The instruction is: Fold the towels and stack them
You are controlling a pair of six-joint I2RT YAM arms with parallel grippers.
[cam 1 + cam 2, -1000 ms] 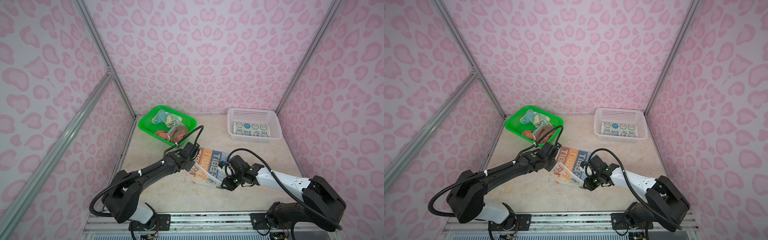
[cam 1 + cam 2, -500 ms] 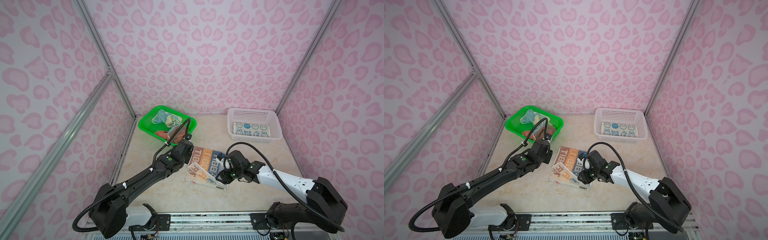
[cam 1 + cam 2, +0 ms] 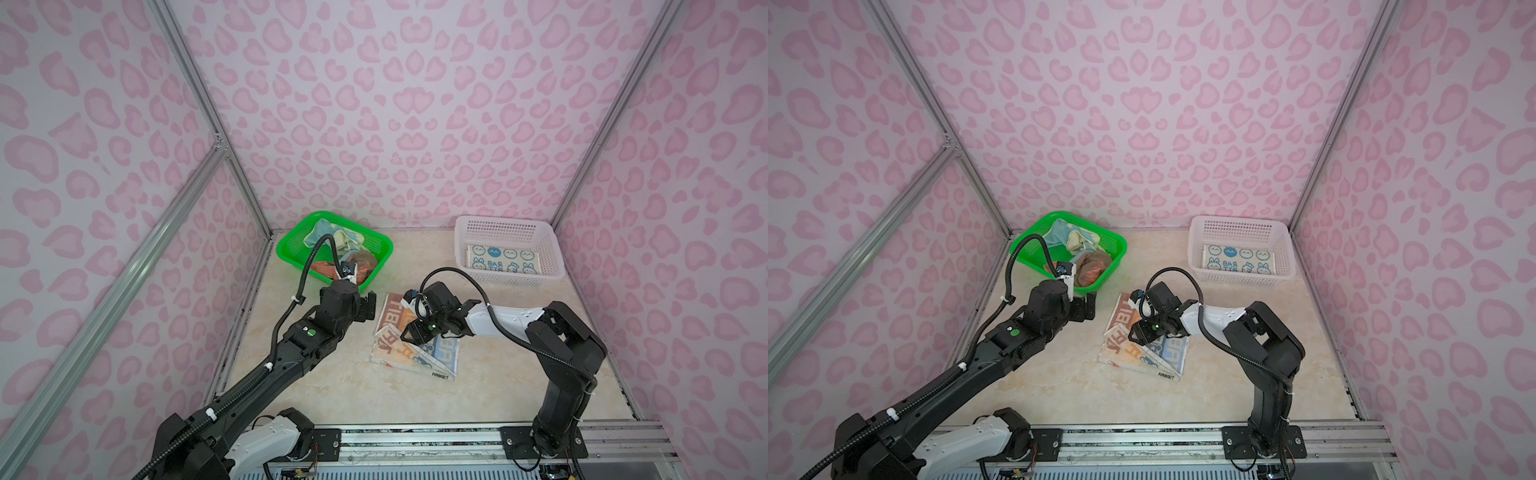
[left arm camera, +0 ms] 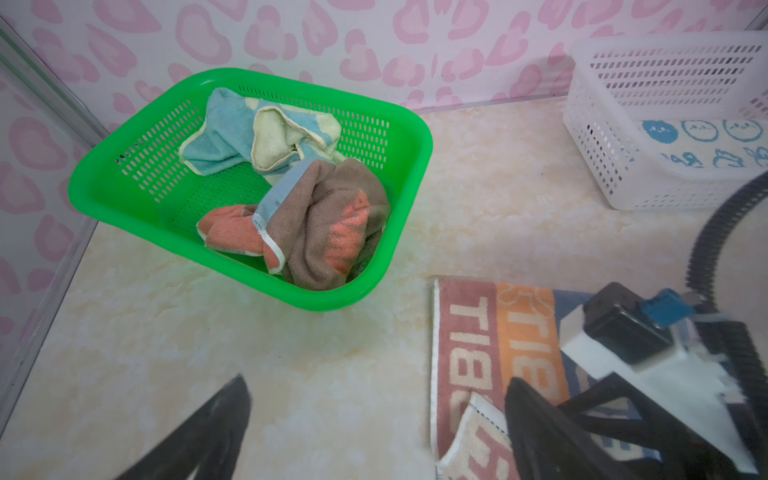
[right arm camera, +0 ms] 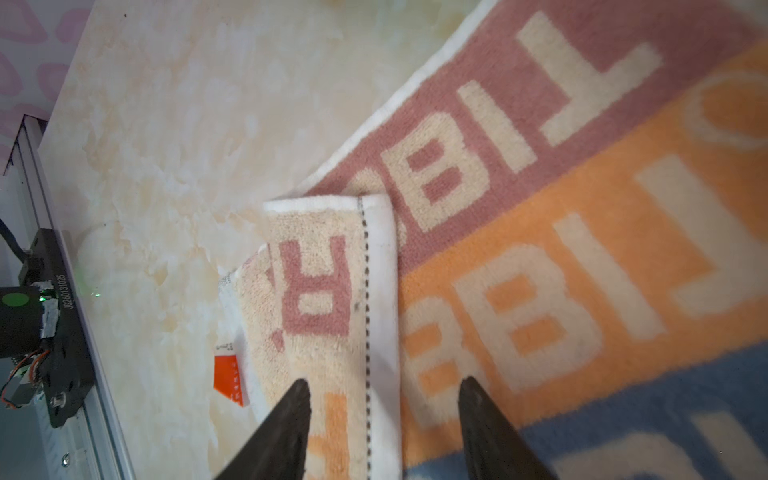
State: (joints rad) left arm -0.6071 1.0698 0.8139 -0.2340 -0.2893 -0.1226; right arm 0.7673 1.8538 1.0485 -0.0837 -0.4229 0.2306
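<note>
Status: one of four towels done.
- Rabbit towel [image 3: 503, 259] lies folded flat in white basket [image 3: 505, 226]. Print reads "RAB / BIT".
- Lettered towel [image 3: 399, 353] lies on table [image 3: 332, 386], part-folded, one flap turned over. "RABBIT" at hem; orange tag [image 5: 228, 382] illegible.
- Teal-yellow towel [image 4: 232, 137] and orange-brown towel [image 4: 328, 220] lie crumpled in green basket [image 4: 124, 199].
- My left gripper [image 4: 376, 382]: jaws wide, empty, beside lettered towel.
- My right gripper [image 5: 384, 381]: jaws apart over flap, nothing pinched.
- Remaining, I judge: finish fold, stack, two more.

Marble-look tabletop [image 3: 519, 365], pink-patterned walls [image 3: 415, 104]
At centre-left a green basket [image 3: 291, 245]; at centre-right a white basket [image 3: 498, 228], well apart.
</note>
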